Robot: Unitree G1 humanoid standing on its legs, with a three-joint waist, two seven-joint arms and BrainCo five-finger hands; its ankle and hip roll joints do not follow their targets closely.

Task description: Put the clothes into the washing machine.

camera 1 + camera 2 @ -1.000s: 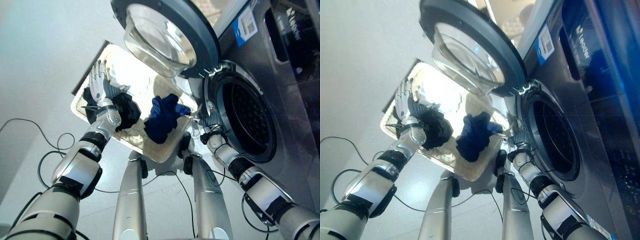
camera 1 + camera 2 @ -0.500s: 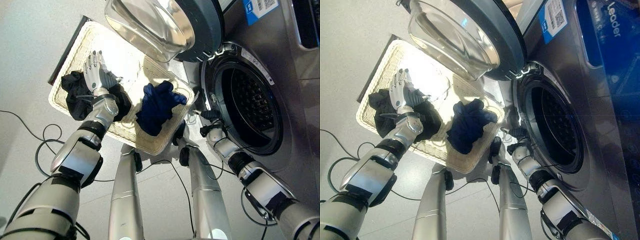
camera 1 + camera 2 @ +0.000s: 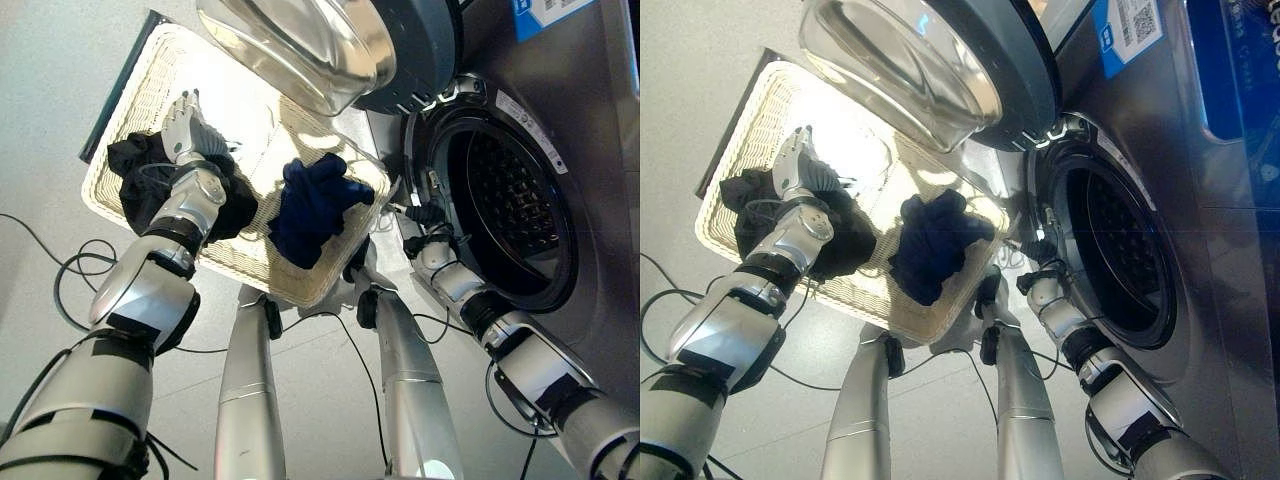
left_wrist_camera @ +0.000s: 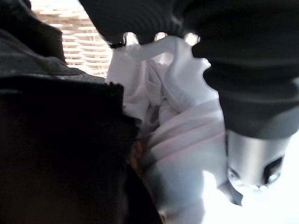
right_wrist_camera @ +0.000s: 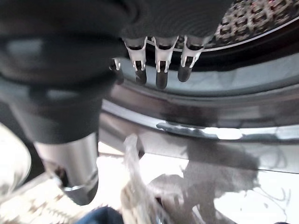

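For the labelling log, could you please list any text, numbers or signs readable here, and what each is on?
Nothing reads clearly.
Blue and white sticker with a square code, on the grey washing machine front: print too small.
White strip sticker, on the round drum opening's rim: too small.
Blue front panel: print cut off at the edge.

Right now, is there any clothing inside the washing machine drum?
No, the drum looks bare, and the blue garment and the black garment lie in the basket.
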